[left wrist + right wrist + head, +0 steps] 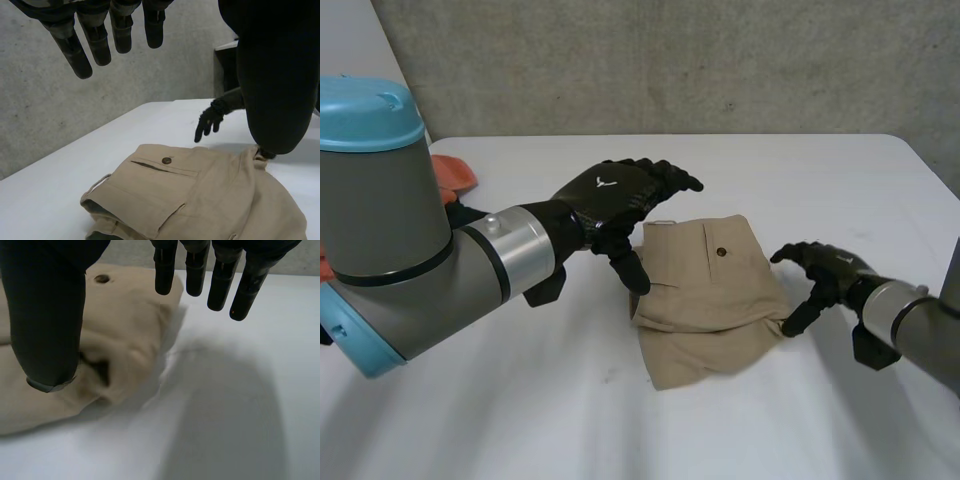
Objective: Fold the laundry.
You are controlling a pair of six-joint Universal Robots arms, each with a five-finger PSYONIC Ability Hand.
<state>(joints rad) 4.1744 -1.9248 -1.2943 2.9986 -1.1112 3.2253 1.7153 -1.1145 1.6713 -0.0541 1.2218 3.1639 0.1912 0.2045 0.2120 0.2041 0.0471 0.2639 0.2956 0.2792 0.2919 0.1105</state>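
Folded tan trousers (708,300) with a buttoned back pocket lie in the middle of the white table (820,180). My left hand (620,200) hovers open just above their left edge, fingers straight; below its palm lie the trousers (200,195) and beyond them my right hand (207,120). My right hand (820,275) is open beside the trousers' right edge, thumb near the fold, holding nothing. In the right wrist view the trousers (120,345) lie under the thumb (47,315), and the fingers (220,275) are spread over bare table.
An orange cloth (455,175) lies at the table's left, partly behind my left arm. A grey concrete wall runs behind the far edge.
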